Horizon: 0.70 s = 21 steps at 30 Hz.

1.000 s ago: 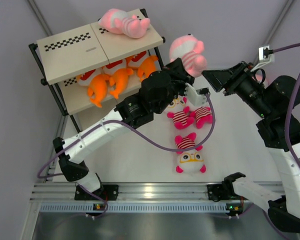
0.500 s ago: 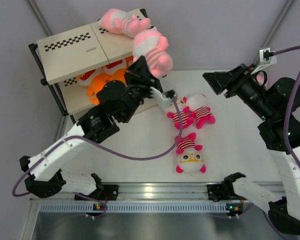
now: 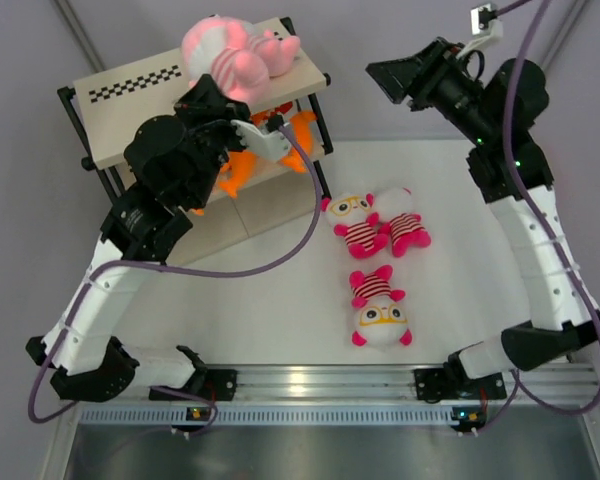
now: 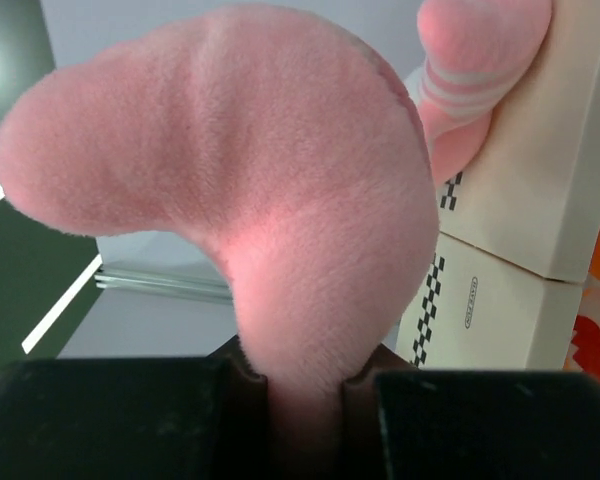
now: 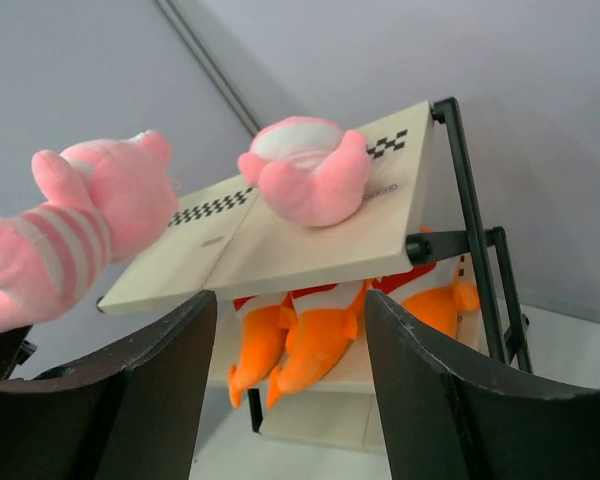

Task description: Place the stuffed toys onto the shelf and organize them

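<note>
White tabletop (image 3: pixel 280 300) from above: left gripper (image 3: pixel 218 92) holds a pale pink striped plush toy (image 3: pixel 218 52) over the black-framed beige shelf (image 3: pixel 130 95), above its top board; three magenta-striped white-headed dolls (image 3: pixel 380 235) lie on the tabletop. Left wrist alone shows jaws pinching pink fabric. Right wrist: right gripper (image 5: pixel 290 400) spread, empty, facing orange plush toys (image 5: pixel 310 345) on the middle tier.

Closed in by plain grey walls (image 3: pixel 380 25). Floored with a white table (image 3: pixel 280 310), edged in front by a metal rail (image 3: pixel 320 382).
</note>
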Available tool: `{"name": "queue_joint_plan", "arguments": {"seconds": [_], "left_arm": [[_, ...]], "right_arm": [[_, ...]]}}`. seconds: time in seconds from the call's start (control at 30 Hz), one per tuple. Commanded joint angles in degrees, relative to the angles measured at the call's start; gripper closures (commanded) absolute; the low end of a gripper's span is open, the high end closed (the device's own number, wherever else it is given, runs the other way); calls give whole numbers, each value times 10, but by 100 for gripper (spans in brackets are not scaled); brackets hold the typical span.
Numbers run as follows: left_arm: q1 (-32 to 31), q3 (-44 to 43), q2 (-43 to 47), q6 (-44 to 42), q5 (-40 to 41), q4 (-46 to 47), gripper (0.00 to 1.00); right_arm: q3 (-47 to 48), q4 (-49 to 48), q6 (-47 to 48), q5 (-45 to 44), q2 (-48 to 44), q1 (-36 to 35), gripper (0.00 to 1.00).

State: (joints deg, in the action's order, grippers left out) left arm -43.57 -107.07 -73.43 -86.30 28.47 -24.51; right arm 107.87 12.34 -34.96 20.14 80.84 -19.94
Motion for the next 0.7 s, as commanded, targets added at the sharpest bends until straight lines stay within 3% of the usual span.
{"name": "queue_joint_plan", "arguments": {"seconds": [0.0, 0.37, 0.67], "left_arm": [[87, -38, -33, 33, -67, -61, 100], [255, -61, -75, -4, -194, -113, 100], [290, -81, -113, -76, -316, -116, 100]], "right_arm": [[46, -31, -12, -1, 61, 4, 39], [4, -43, 13, -20, 54, 4, 38], [-21, -28, 33, -20, 42, 8, 36]]}}
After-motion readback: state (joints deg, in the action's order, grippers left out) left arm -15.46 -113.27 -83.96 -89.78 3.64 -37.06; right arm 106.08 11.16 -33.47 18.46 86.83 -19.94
